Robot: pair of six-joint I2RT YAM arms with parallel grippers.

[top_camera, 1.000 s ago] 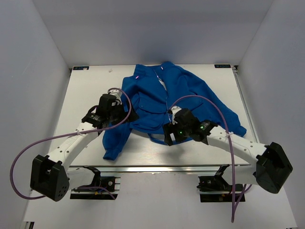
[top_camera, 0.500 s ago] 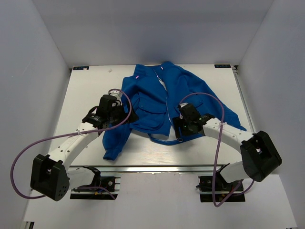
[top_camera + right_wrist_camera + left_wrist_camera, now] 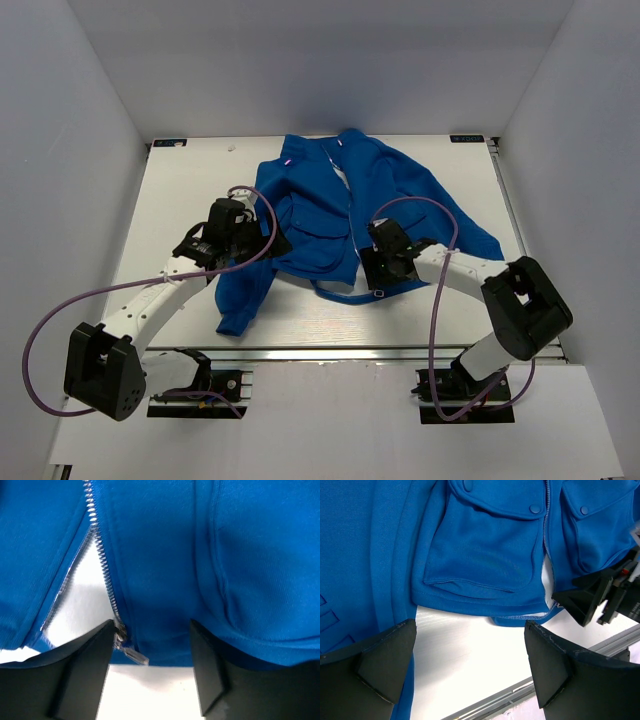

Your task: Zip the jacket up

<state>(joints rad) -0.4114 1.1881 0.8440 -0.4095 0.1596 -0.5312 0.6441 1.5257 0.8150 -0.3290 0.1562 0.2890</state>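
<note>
Black-fingered, my right gripper [image 3: 150, 647] stands part-open astride the hem of the jacket [image 3: 240, 555]. The silver zipper pull [image 3: 132, 654] dangles between the jaws, not pinched. My left gripper [image 3: 470, 645] gapes wide and empty by the flapped pocket [image 3: 480, 550]. Soft blue fleece lies front-up on the counter [image 3: 180, 190]. Step looks like catching the pull; next needs a thin metal tab pinched squarely.

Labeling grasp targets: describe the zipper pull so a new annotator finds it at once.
Start at the blue jacket spread on the table. Follow its front zipper to the near hem, by the right arm's jaws. The pull is the small silver tab at the hem, the only loose metal piece at the bottom end of one row of teeth.
</note>
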